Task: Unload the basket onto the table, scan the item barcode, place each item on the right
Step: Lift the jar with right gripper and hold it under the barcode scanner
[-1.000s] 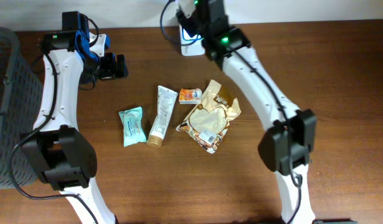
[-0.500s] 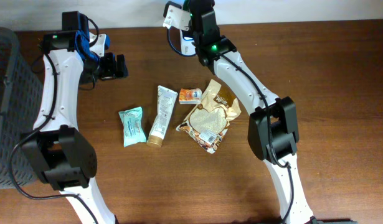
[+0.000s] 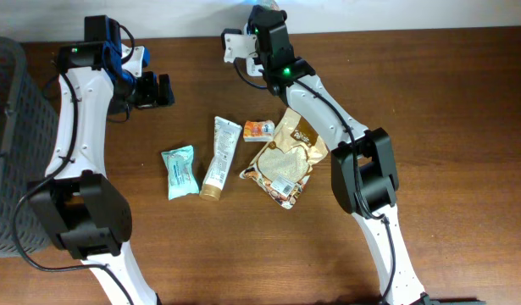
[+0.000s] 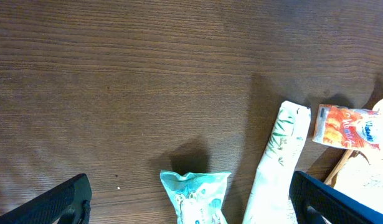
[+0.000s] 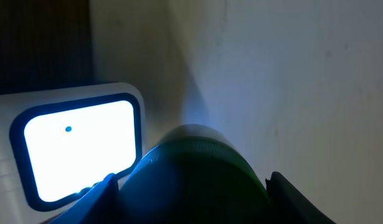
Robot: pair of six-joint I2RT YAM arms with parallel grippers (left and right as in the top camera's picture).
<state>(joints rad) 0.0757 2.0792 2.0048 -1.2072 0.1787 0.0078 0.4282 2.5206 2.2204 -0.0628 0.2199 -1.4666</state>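
In the right wrist view a dark green rounded item (image 5: 194, 180) fills the space between my right gripper's fingers (image 5: 291, 199), which are shut on it. Just left of it glows the scanner's white window (image 5: 79, 149), its bluish light falling on the item. No barcode shows. From overhead, my right gripper (image 3: 267, 19) is at the table's back edge by the wall. My left gripper (image 3: 155, 89) hangs open over bare wood at the left, well away from it. Its dark fingers (image 4: 340, 202) frame the bottom corners of the left wrist view.
A teal packet (image 3: 179, 171), a white tube (image 3: 220, 158), a small orange packet (image 3: 259, 130) and a tan bag (image 3: 285, 158) lie mid-table. The grey basket (image 3: 6, 127) stands at the far left. A pale wall runs behind the table.
My right arm has swung left and turned at the wrist, bringing the held item down beside the scanner. The left arm and the items on the table have not moved.
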